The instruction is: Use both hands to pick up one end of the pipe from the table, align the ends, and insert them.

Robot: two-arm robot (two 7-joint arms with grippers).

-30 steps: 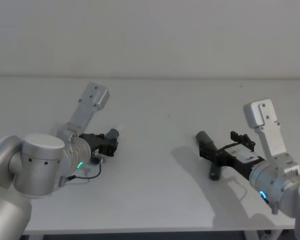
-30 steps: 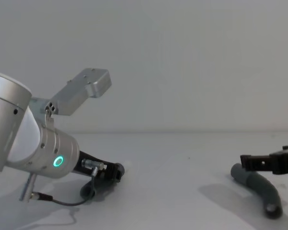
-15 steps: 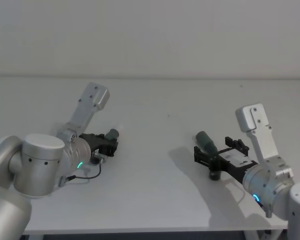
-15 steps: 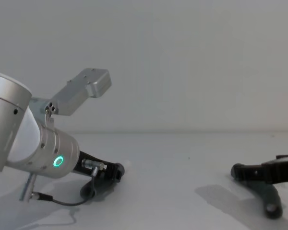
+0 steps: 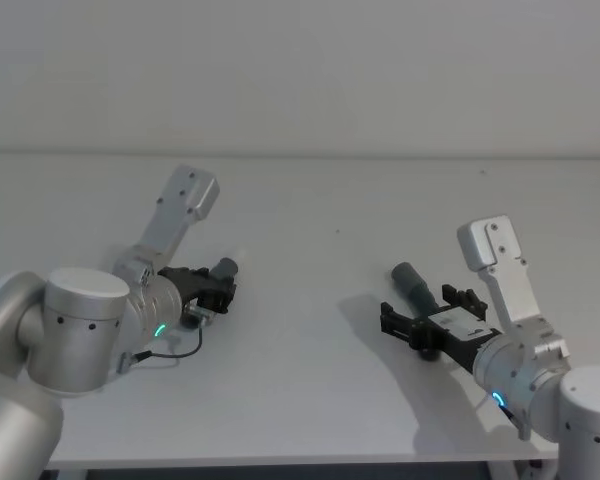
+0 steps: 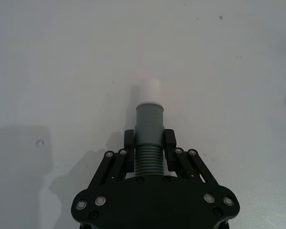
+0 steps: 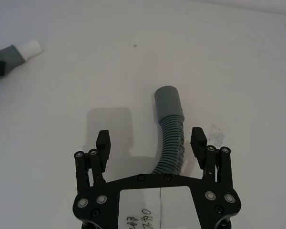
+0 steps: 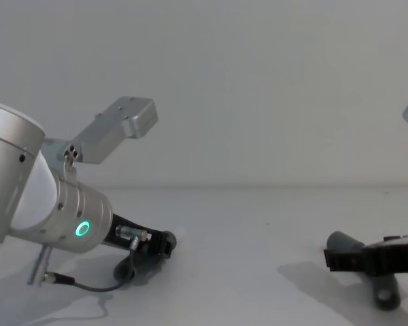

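I have the white bench (image 5: 320, 200) spanning the head view. At lower left, my left end effector (image 5: 212, 290) is down low over it. It is clenched on the first pipe piece (image 6: 149, 125) at the ribs just behind the smooth collar, and the white tube tip (image 6: 149, 89) pokes out ahead. At lower right, my right end effector (image 5: 420, 322) is released. Its jaws are spread wide either side of the second pipe piece (image 7: 174, 143), which lies on the bench between them, clear of both. The smooth grey socket collar (image 7: 168, 101) points away from the wrist.
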